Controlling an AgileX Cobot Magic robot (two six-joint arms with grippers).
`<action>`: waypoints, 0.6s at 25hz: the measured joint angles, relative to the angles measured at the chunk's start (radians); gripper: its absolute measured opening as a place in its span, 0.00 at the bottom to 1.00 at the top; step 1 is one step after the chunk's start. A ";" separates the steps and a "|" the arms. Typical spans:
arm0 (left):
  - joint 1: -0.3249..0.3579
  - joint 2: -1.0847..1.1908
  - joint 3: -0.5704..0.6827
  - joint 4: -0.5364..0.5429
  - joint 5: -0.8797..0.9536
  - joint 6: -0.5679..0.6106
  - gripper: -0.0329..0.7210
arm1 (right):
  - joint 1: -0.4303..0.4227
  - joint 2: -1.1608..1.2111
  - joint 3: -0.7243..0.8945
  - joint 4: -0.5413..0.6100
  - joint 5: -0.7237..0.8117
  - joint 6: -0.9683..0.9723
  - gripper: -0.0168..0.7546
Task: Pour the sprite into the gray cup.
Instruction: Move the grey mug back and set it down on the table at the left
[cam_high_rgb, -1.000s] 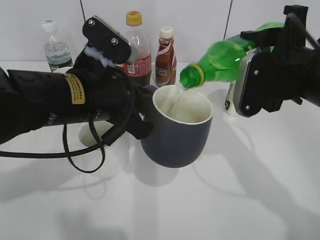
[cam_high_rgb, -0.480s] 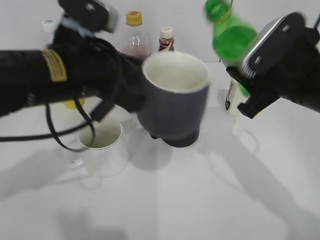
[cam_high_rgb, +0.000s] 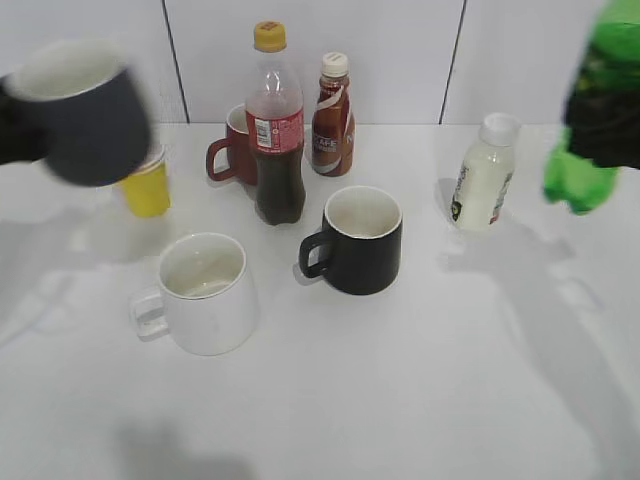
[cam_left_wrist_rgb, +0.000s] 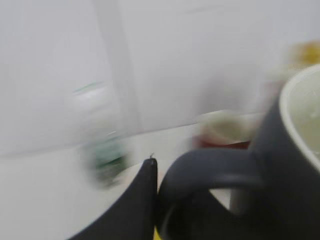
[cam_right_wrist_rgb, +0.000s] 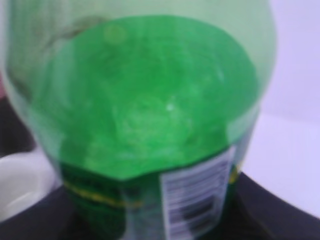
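Gray squat matte mug (cam_high_rgb: 85, 115) sits blurred at your far left, raised off the white surface (cam_high_rgb: 420, 380), its handle (cam_left_wrist_rgb: 210, 167) against a dark gripper finger (cam_left_wrist_rgb: 142, 200); closure: gripping the handle. Translucent green plastic bottle (cam_high_rgb: 590, 120) is raised at right; right gripper state: cannot tell.

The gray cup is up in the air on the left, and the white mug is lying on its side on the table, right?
Not quite. The gray cup is up in the air on the left, but the white mug stands upright on the table, open end up. The exterior view shows it.
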 joint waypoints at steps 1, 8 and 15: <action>0.044 0.028 0.023 -0.005 -0.048 0.000 0.13 | -0.028 0.005 0.014 -0.006 -0.024 0.025 0.51; 0.182 0.343 0.040 -0.016 -0.387 0.028 0.13 | -0.058 0.068 0.085 -0.074 -0.120 0.056 0.51; 0.182 0.601 0.040 -0.012 -0.583 0.034 0.13 | -0.058 0.079 0.085 -0.120 -0.142 0.059 0.51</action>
